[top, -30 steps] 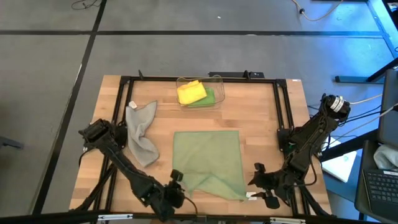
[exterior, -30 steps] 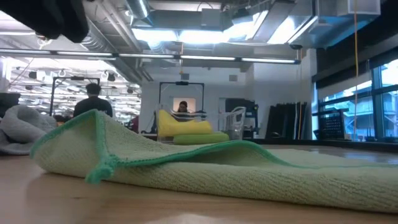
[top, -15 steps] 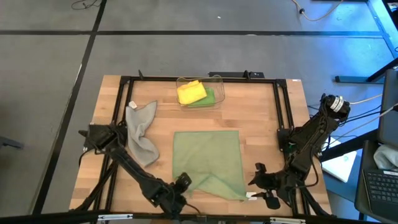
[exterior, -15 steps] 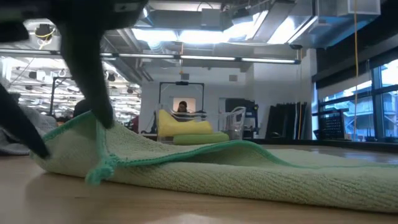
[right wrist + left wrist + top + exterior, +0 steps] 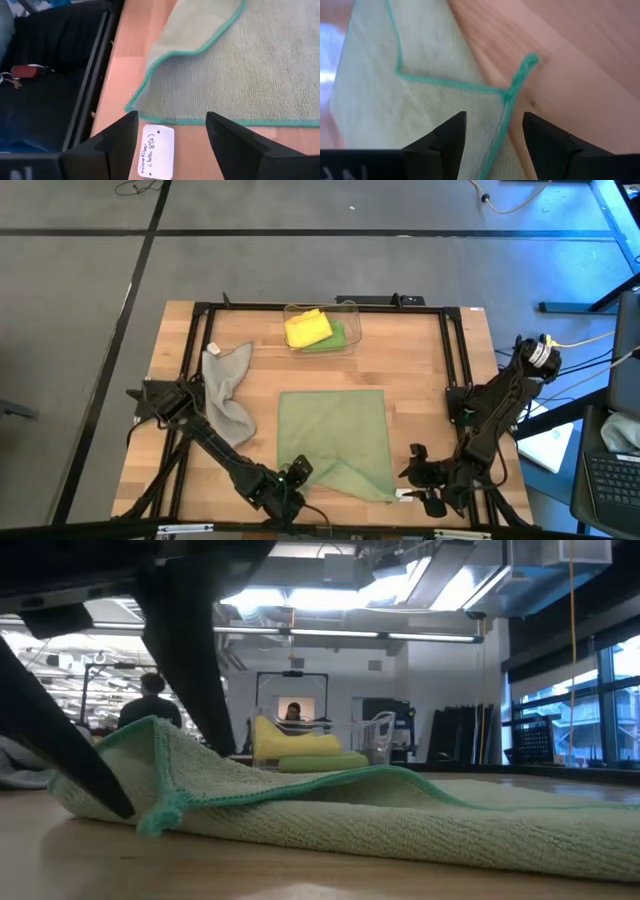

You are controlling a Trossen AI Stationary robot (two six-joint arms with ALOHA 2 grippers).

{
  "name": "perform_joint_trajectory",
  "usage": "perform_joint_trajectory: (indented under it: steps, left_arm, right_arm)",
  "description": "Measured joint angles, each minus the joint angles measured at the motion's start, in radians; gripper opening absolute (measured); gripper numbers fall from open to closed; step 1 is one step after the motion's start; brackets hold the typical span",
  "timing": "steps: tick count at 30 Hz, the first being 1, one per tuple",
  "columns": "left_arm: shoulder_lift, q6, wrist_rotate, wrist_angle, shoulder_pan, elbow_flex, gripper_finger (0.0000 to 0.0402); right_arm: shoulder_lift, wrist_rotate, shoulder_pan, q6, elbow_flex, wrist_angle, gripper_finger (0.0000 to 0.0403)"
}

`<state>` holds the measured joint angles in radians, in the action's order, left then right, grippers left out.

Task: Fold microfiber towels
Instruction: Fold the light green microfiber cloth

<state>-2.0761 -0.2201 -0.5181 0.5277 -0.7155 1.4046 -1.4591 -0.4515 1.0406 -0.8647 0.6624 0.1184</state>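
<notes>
My left pincer [image 5: 297, 473] sits at the near-left corner of the pale sage towel [image 5: 335, 435], which lies spread in the middle of the counter [image 5: 420, 380] with that corner already turned over onto itself. The fingers are spread apart with the teal-stitched corner [image 5: 509, 94] between them, not yet gripped. My right pincer [image 5: 428, 498] hangs released over the towel's near-right corner, just beside a small white label [image 5: 156, 151]. The risk I judge greatest is closing on too little cloth: the corner is a thin doubled flap with a loose thread tail [image 5: 526, 66], and if I clench on the tail or the upper layer alone, the fold will drag crooked or slip free as I lift. Pressing down hard could also pin the cloth against the wood and bunch it. The grey towel [image 5: 226, 390] lies crumpled near my left arm, and a wide swing could snag it. The yellow towel [image 5: 307, 328] and bright green towel [image 5: 336, 336] rest in the clear bin [image 5: 350, 308] at the far edge. The overhead view shows the layout but hides my finger gap; the left wrist view shows that, and the low view shows the raised hump of the flap [image 5: 150, 755].
</notes>
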Motion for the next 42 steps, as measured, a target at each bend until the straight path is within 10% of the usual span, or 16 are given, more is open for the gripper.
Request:
perform_joint_trajectory:
  steps: [17,37,42]
  left_arm:
    - [-0.035,-0.019,-0.099,-0.053,-0.001,-0.001,0.0157]
    - [-0.034,0.096,-0.010,-0.061,0.004,-0.001,0.0011]
    - [-0.034,0.103,-0.010,-0.071,0.010,-0.001,0.0004]
  right_arm:
    - [-0.039,-0.063,-0.001,-0.018,0.000,-0.003,0.0236]
    - [-0.039,0.128,0.000,-0.071,0.000,-0.125,0.0236]
    - [-0.040,0.037,-0.001,-0.043,0.000,-0.147,0.0236]
